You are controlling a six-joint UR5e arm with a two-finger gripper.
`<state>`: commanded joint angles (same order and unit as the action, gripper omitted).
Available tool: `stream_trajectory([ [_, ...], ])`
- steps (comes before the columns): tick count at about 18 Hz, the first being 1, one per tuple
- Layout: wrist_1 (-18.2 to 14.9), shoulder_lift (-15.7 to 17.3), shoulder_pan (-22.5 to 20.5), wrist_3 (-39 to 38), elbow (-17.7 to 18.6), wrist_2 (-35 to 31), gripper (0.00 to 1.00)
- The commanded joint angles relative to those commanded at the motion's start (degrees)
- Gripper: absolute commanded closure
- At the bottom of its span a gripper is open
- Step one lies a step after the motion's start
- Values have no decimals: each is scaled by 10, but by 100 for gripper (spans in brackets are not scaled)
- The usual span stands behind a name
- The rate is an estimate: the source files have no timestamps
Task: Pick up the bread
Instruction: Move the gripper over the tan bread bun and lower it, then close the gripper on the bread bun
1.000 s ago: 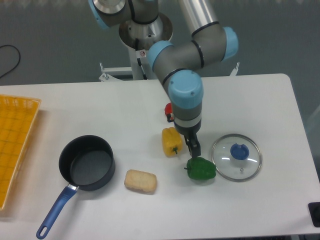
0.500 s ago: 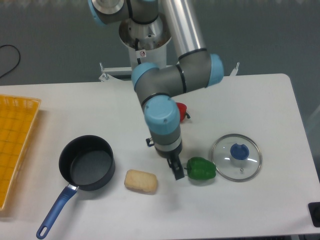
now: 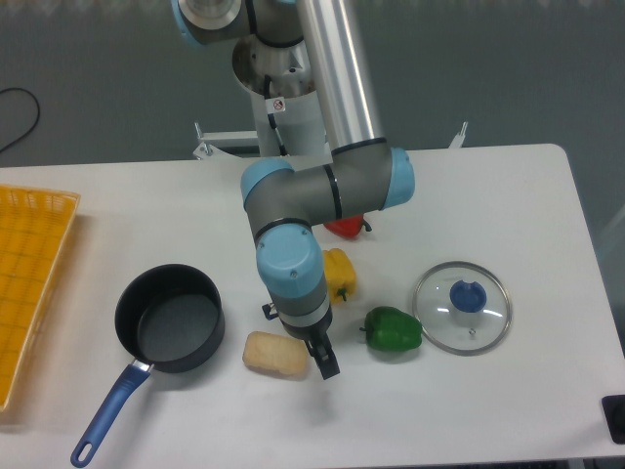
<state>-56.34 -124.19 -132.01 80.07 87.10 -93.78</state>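
The bread (image 3: 270,355) is a small pale tan crusty block lying on the white table (image 3: 508,215), right of the pot. My gripper (image 3: 322,360) hangs from the arm just right of the bread, its dark fingers (image 3: 325,362) close to the bread's right end. The wrist hides part of the bread. The fingers are open; nothing is seen held.
A dark pot (image 3: 170,319) with a blue handle stands left of the bread. A yellow pepper (image 3: 341,275), red pepper (image 3: 345,227) and green pepper (image 3: 394,330) lie nearby. A glass lid (image 3: 462,306) is at right, a yellow basket (image 3: 27,274) at far left.
The arm has swung left and toward the front, from over the green pepper to beside the bread. The yellow pepper, hidden half a second ago, shows again.
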Motion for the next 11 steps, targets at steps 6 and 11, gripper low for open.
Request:
stream_trajectory([
  [6, 1, -11, 8, -11, -1, 10, 0],
  [11, 1, -18, 13, -16, -1, 9, 4],
])
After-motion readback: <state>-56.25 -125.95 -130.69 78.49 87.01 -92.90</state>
